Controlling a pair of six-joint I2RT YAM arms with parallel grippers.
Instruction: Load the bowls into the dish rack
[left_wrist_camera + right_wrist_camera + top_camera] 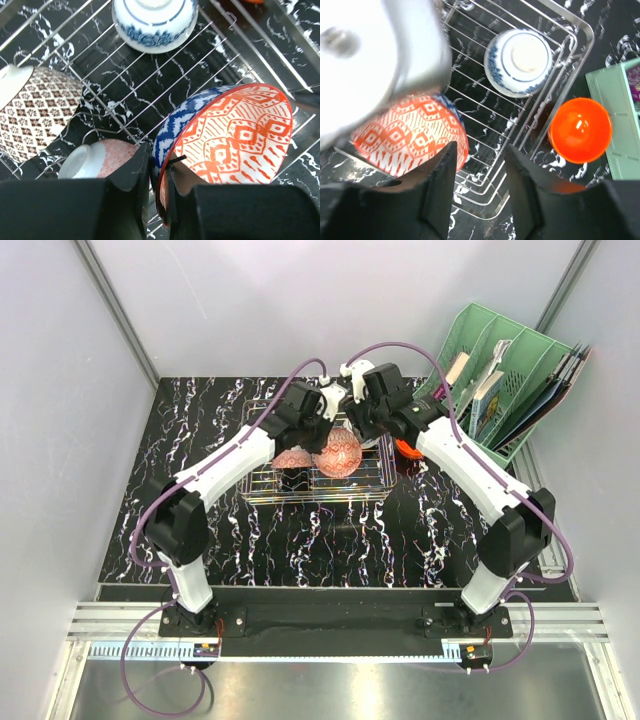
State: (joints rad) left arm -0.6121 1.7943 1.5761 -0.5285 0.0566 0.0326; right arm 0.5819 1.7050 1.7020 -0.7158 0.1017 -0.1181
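Left fingers (131,172) pinch an orange-patterned bowl (235,135) above the rack (125,75).

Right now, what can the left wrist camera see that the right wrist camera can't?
Only the left wrist view shows the brown-patterned bowl and the small pink bowl, plus the left claw pinching a rim. Only the right wrist view shows the green organiser and the open right claw. Both show the orange zigzag bowl, the upside-down blue-and-white bowl and the dish rack.
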